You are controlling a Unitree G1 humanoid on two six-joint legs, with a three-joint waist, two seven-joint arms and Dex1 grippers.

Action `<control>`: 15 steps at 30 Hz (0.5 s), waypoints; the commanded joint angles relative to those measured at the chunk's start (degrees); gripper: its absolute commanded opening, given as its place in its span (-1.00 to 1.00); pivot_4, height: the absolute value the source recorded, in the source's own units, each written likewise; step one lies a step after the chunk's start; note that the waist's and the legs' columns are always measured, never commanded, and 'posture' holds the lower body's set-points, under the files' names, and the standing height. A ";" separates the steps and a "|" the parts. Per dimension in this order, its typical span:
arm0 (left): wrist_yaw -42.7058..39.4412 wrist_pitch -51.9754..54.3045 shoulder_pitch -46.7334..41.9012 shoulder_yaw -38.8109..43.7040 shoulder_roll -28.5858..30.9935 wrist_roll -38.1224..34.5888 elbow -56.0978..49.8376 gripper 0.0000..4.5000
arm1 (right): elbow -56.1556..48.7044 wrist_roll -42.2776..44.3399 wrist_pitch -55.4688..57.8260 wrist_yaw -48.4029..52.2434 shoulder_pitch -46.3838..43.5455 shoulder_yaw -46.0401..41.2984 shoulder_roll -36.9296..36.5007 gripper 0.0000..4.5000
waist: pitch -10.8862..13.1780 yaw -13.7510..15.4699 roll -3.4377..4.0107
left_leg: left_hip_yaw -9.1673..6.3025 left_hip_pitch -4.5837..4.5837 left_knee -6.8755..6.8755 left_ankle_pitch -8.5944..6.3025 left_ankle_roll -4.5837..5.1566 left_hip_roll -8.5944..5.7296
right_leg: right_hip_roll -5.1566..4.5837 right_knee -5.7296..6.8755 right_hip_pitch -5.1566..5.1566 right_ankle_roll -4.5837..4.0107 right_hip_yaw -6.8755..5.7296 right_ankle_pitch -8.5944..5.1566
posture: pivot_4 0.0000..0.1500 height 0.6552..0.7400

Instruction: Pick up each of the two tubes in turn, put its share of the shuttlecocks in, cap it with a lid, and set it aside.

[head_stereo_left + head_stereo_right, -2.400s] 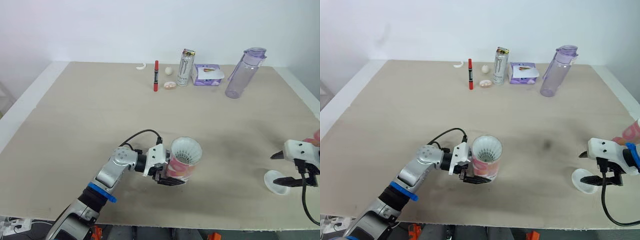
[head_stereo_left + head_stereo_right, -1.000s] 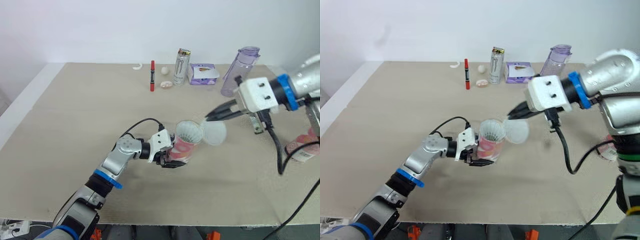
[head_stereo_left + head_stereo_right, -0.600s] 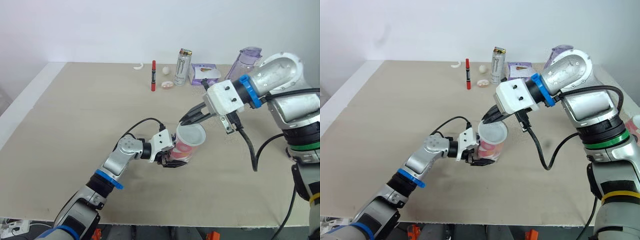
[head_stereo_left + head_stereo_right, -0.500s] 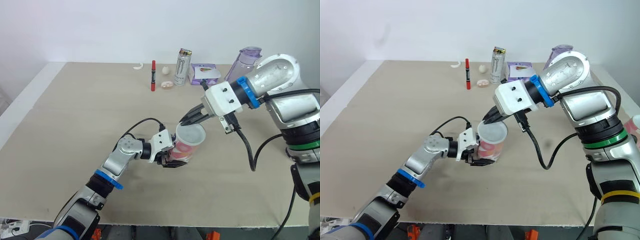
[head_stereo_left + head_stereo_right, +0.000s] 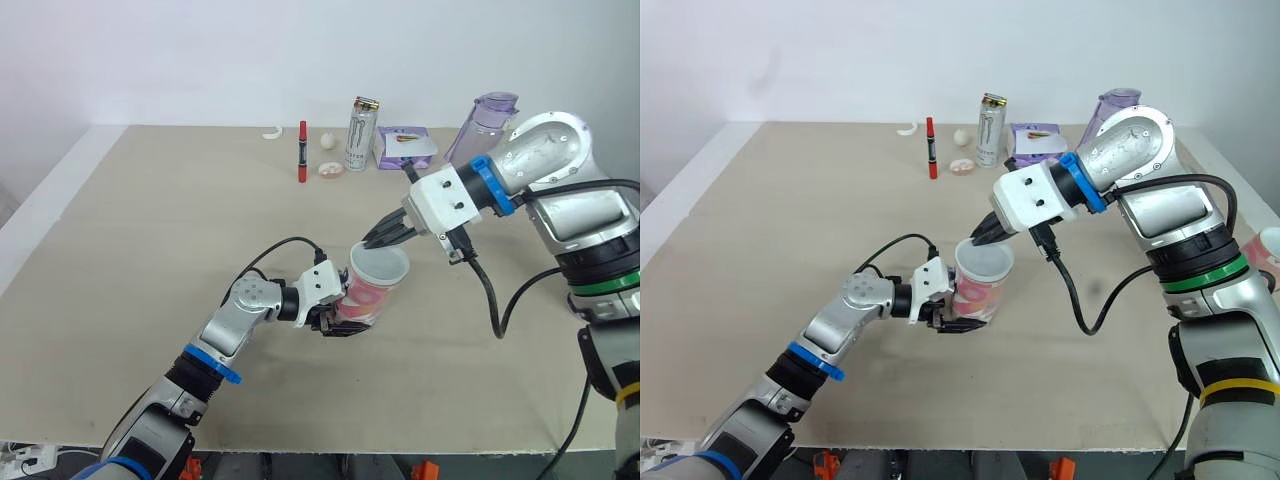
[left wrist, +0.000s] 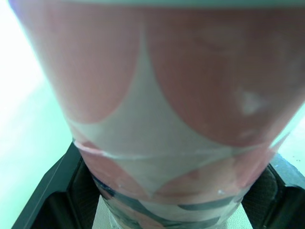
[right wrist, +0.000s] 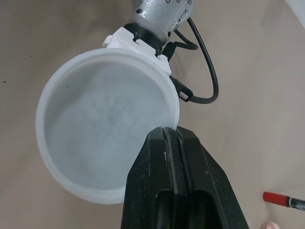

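Left gripper point(image 5: 343, 318): jaws clamped on the lower body of the pink tube point(image 5: 366, 296). The tube is mid-surface, tilted with its mouth facing up and to the right. Can't tell if its base touches the surface point(image 5: 150, 230).

Right gripper point(image 5: 375, 242): jaws together, pinching the far rim of the translucent white lid point(image 7: 102, 138). The lid sits over the tube mouth and hides the contents.

The left arm's black cable point(image 5: 275, 252) loops just left of the tube.

Clutter is along the far edge, well apart from the tube:
- red marker point(image 5: 301, 151)
- small white ball point(image 5: 327, 141)
- energy drink can point(image 5: 358, 134)
- purple tissue pack point(image 5: 405, 147)
- purple water bottle point(image 5: 480, 120), lower part blocked by the right arm

A second pink tube point(image 5: 1268, 250) is cut off at the right edge.
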 commanded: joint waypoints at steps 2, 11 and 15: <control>0.51 2.14 1.50 -0.91 1.74 2.47 1.74 0.61 | 0.72 -0.27 -1.89 2.32 -2.02 -0.49 -0.29 -0.94 | 0.00 0.00 0.00 | 0.00 0.00 0.00 0.00 0.00 0.00 | 0.00 0.00 0.00 0.00 0.00 0.00 | 1.00 1.00; 0.68 2.76 1.66 -0.65 2.05 2.39 1.69 0.61 | 2.19 -0.81 -4.05 2.32 -2.25 -0.46 0.96 -0.94 | 0.00 -0.03 0.00 | 0.00 0.02 0.00 0.00 0.00 0.02 | 0.02 0.00 0.00 0.01 0.00 0.00 | 1.00 1.00; 0.64 3.13 1.78 -0.49 2.24 2.35 1.47 0.61 | 2.86 -0.87 -4.86 2.32 -2.39 -0.30 1.17 -0.94 | 0.00 -0.06 0.00 | 0.01 0.05 0.00 0.00 0.00 0.04 | 0.03 0.01 0.00 0.00 0.00 0.00 | 1.00 1.00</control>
